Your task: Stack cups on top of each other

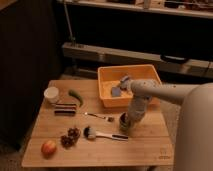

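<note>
Lower right of centre, the robot's gripper (125,121) sits low over a dark cup (123,120) on the wooden table (100,150); its grip cannot be told. The tumbler looks light, rigid, smooth-walled, best pinched at the rim.

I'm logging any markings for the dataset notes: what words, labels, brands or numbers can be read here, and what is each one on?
No text can be read.
Wooden table: a small dark mark near its front right corner, too blurred to read.
Orange bin, white container: no lettering visible.
Hand: low over the table, right of the fork; no marking visible.
</note>
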Controlling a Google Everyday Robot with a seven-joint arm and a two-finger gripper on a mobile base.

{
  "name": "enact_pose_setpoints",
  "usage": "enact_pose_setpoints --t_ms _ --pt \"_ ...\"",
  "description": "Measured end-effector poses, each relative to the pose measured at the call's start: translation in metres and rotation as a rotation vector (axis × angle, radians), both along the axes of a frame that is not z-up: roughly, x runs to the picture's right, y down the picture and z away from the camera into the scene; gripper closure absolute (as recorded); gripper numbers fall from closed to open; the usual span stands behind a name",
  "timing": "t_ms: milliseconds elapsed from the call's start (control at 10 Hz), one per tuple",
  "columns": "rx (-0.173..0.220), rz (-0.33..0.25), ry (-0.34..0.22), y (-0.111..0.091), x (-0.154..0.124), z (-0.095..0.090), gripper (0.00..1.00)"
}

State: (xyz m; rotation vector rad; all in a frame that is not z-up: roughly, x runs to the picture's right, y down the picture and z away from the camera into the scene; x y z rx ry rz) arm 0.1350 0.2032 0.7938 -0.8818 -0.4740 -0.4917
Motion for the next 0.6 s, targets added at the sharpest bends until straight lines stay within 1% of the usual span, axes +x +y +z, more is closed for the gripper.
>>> enact_pose_setpoints --t_ms 200,500,600 --pt "-0.006 -0.004 0.019 -0.008 0.002 -0.008 1.00" --pt "0.012 -0.008 0.012 -0.046 -0.005 -0.049 1.00" --pt "0.031 -0.004 -0.008 -0.071 -0.011 -0.073 1.00"
